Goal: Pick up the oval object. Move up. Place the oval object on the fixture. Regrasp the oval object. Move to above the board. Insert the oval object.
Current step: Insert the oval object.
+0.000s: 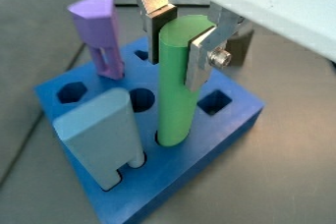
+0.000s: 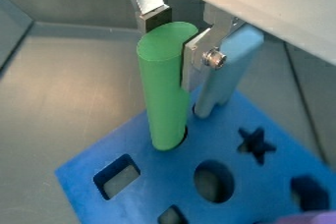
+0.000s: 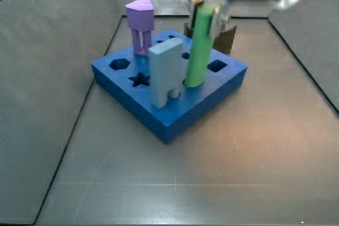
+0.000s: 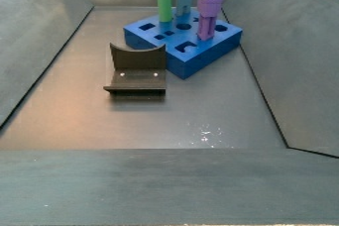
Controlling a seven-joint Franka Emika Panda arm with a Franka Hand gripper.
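- Step in hand: insertion. The green peg (image 1: 176, 81) stands with its lower end in a hole of the board (image 1: 197, 144); how deep it sits you cannot tell.
- Pincer (image 1: 182, 33): it sits over the board at the peg's upper end, one silver finger (image 1: 201, 56) flat against the peg's side and the other at its far side; it reads as pinching the peg.
- Axis: the peg's long axis is nearly upright, top at 12 o'clock, a slight lean to the right evident in one side view (image 3: 200, 47).
- Neighbours: purple peg (image 1: 97, 33) and light-blue peg (image 1: 98, 135) stand in other holes.
- Fixture (image 4: 137, 66) stands apart, bare.
- Next: you should press straight down until seated, then spread the fingers and lift clear.
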